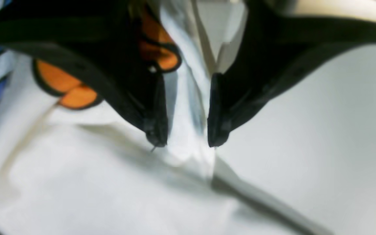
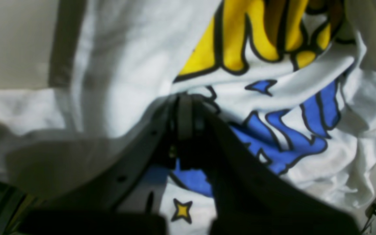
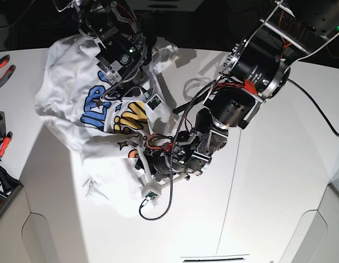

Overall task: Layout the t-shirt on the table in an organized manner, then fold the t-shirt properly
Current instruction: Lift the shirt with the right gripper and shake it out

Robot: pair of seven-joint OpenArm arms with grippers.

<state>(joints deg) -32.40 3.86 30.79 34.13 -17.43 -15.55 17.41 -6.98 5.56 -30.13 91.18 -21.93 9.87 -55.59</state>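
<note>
From above, the t-shirt (image 3: 76, 115) lies crumpled on the left part of the table (image 3: 268, 181), both arms bent over it, though neither grip can be read there. The left wrist view shows the left gripper (image 1: 186, 143) with its jaws parted, a raised fold of white cloth between the tips at the shirt's edge; whether they pinch it I cannot tell. The right wrist view shows the right gripper (image 2: 184, 101) closed tight on bunched shirt fabric near the blue and yellow print
</note>
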